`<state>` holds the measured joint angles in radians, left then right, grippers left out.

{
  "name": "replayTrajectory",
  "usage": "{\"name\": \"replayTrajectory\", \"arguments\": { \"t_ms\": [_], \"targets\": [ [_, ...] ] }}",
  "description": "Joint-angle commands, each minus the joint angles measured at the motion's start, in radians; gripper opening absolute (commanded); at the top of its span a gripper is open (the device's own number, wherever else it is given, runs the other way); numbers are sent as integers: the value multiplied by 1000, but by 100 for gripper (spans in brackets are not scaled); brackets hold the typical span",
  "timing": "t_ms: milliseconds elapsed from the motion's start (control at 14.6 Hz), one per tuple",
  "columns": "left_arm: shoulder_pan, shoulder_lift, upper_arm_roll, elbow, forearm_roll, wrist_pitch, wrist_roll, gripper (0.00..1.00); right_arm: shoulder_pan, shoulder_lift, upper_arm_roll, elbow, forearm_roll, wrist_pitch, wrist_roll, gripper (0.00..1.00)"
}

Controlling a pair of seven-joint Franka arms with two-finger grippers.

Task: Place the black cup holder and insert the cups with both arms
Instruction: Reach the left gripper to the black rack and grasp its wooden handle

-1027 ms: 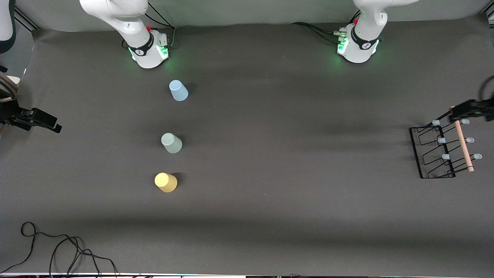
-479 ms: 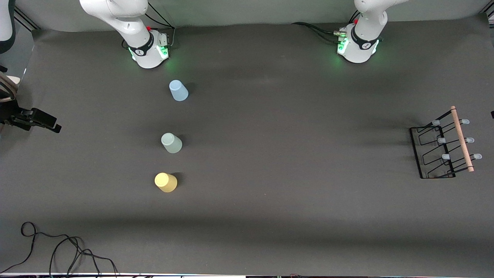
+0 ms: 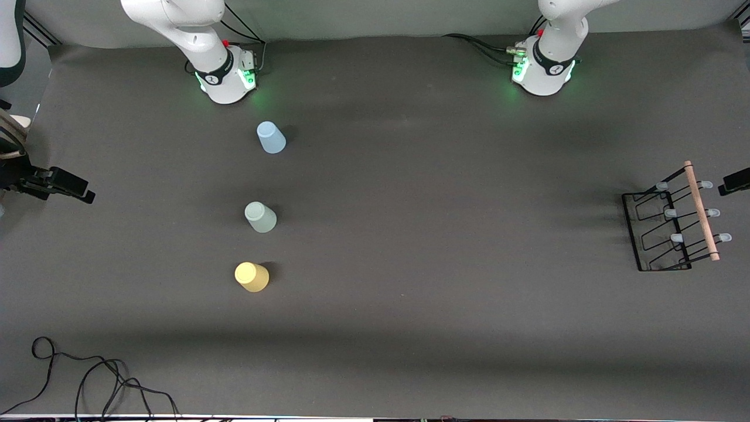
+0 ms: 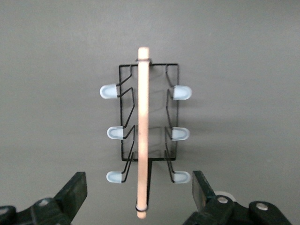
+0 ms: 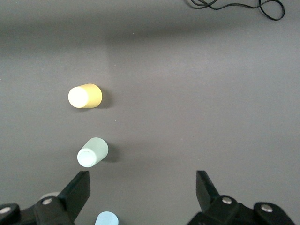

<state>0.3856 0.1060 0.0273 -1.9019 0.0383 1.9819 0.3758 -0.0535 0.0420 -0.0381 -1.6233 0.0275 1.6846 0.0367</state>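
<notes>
opening step, nothing gripped. black cup holder (image 3: 668,225) stands at table's 3 o'clock, left arm's end; left gripper (image 4: 138,197) hovers over it, jaws wide. right gripper (image 5: 140,201), jaws wide, waits over table's 9 o'clock edge. three cups (image 3: 261,217) stand untouched. next: descend onto wooden handle (image 4: 143,140).

- Black cup holder (image 3: 662,231): thin wire rack, rectangular base, light wooden rod handle (image 4: 142,133) along the top, six pale-capped prongs in two rows. Stands on the table at the left arm's end, empty.
- Cups: three small tapered plastic ones, upside down, in a row toward the right arm's end. Pale blue cup (image 3: 270,138) farthest from the front camera, pale green cup (image 3: 260,217) between, yellow cup (image 3: 252,276) nearest. All apart from one another.
</notes>
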Motion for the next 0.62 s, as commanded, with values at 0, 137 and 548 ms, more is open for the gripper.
{"name": "replayTrajectory", "arguments": {
  "t_ms": [0, 137, 548],
  "targets": [
    [18, 0, -6, -86, 6, 77, 25, 100, 0, 12, 4, 23, -12, -16, -9, 100],
    [18, 47, -6, -86, 0, 101, 25, 100, 1, 12, 4, 20, -14, -17, -8, 100],
    [13, 115, -7, -85, -3, 98, 26, 97, 1, 12, 6, 19, -12, -17, -12, 100]
  ]
}}
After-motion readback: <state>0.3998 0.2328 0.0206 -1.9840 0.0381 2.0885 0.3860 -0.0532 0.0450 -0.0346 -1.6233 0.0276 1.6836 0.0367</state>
